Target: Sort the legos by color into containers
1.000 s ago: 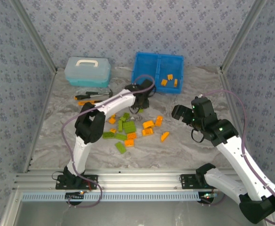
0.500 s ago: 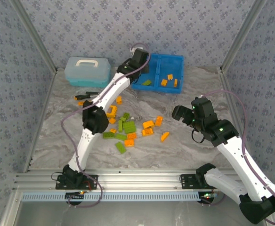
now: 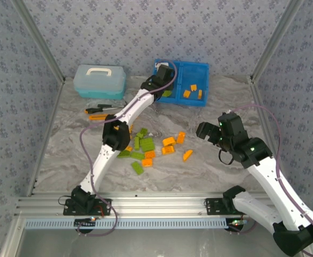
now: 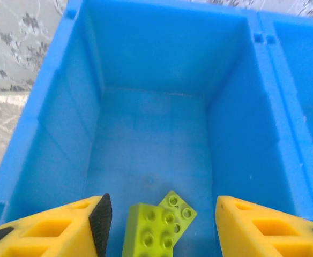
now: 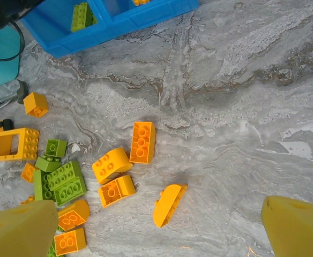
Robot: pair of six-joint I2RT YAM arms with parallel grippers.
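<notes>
Two lime green plastic lego bricks [image 4: 155, 227] lie touching each other on the floor of the left compartment of the bright blue rectangular plastic tray [image 4: 65, 112], close to its near wall. The right compartment, across the central divider, holds a few orange bricks [image 3: 193, 90]. The tray stands at the far edge of the grey marbled counter [image 3: 65, 152], a little right of the middle.

The left tool [image 4: 160, 217] hangs over the left compartment with its yellow fingers [image 4: 65, 225] spread apart, gripping nothing; the green pair shows between them, lower down.

Near the middle of the counter lies a loose pile of green bricks [image 3: 144, 145] and orange bricks [image 3: 169, 142]. An orange open rectangular frame piece [image 5: 9, 144] is at its left side, and an orange half-round brick [image 5: 169, 204] lies apart on its right.

The right tool [image 5: 159, 214] hovers over the right half of the counter, beside the pile, its jaws wide apart and empty.

A pale blue lidded plastic box with a white handle [image 3: 100, 80] sits at the far left corner. Just in front of it lie a black-handled hammer [image 3: 107, 107] and an orange-and-black implement [image 3: 98, 115].
</notes>
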